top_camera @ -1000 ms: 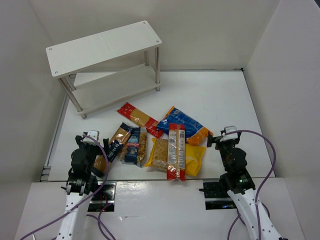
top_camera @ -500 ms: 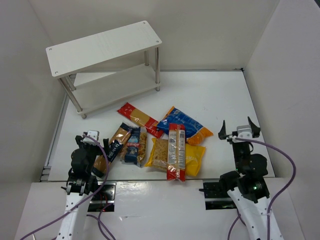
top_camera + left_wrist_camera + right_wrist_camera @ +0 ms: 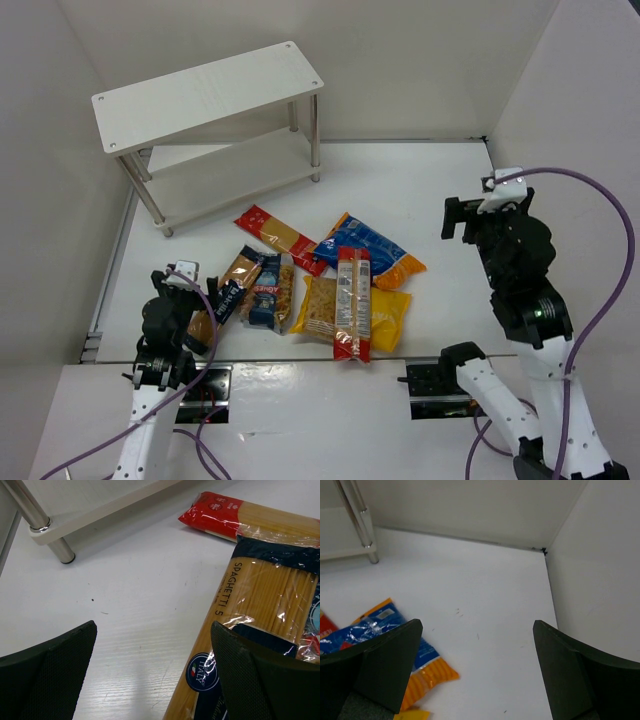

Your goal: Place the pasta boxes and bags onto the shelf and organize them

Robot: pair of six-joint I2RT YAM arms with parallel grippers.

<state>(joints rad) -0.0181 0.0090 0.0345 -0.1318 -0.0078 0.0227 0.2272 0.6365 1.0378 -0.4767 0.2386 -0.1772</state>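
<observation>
The pasta packs lie in a loose heap at mid-table. A tan-and-dark-blue spaghetti pack (image 3: 228, 290) is at the left, with a clear blue-labelled bag (image 3: 270, 292) beside it. One red spaghetti pack (image 3: 278, 238) lies behind, and another (image 3: 352, 303) lies across a yellow bag (image 3: 388, 318). A blue-orange bag (image 3: 370, 250) is at the right. The white shelf (image 3: 205, 92) stands at the back left, with no packs on it. My left gripper (image 3: 190, 268) (image 3: 154, 630) is open and low, its right finger over the tan-and-dark-blue pack (image 3: 250, 605). My right gripper (image 3: 482, 207) (image 3: 478, 625) is open, empty and raised to the right of the blue-orange bag (image 3: 395, 640).
White walls close in the table on the left, back and right. The right wall (image 3: 600, 570) is near my right gripper. A silver shelf leg (image 3: 62, 555) stands ahead of my left gripper, and another leg (image 3: 357, 525) shows at the far left of the right wrist view.
My right arm has risen and swung toward the back right, away from the packs, with its gripper open. The left arm and the packs have not moved.
</observation>
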